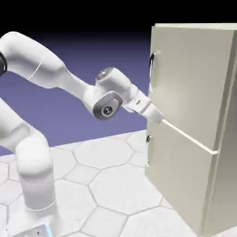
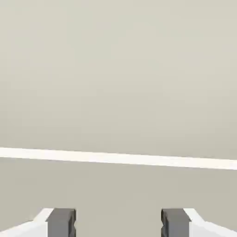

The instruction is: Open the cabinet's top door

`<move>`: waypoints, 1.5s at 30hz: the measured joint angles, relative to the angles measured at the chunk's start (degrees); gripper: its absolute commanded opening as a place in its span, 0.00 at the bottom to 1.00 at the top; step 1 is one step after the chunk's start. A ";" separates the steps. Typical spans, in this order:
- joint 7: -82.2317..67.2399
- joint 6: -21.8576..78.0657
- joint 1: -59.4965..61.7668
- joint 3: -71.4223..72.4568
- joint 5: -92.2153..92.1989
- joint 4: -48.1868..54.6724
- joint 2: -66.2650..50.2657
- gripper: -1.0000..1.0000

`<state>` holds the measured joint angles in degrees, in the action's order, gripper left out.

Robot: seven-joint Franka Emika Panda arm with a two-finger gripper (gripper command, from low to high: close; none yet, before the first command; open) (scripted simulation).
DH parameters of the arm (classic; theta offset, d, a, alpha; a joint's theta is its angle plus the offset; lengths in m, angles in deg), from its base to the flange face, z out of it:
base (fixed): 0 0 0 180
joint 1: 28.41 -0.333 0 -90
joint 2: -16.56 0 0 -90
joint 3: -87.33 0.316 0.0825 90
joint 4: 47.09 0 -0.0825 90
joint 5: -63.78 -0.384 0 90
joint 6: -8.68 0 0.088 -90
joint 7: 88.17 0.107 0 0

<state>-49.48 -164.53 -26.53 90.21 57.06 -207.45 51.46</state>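
Exterior view: cabinet fills the 3 o'clock side of frame, taller than the arm. Top door looks shut, flush with the lower door; bright seam runs between them. Curved metal handle sits on the top door's edge at 9 o'clock. Gripper is nosed up against the door face right at the seam, at about 5 o'clock from the handle and clearly below it. Can't confirm contact with the panel from here. My read: hand is squared to the door face for an approach, but it's at the wrong height to hook the handle, so it needs to go toward 12 o'clock. Small lower handle sits just below the gripper, easy to grab by mistake. Hex-tiled floor otherwise clear of obstacles

Hand view: flat beige panel fills the frame, seam crossing it from 9 to 3 o'clock. Fingertips at 6 o'clock are spread wide, nothing between them: released, empty. No handle visible in this view
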 measured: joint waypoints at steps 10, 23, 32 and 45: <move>-13.97 2.94 9.50 10.67 -24.92 2.36 8.33 0.50; -32.13 6.75 21.86 24.53 -57.32 5.43 19.15 0.50; -44.71 9.39 30.41 34.13 -79.75 7.56 26.65 0.50; -62.87 13.21 42.76 48.00 -112.15 10.63 37.47 0.50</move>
<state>-112.35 -151.32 16.23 138.20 -55.09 -196.82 88.94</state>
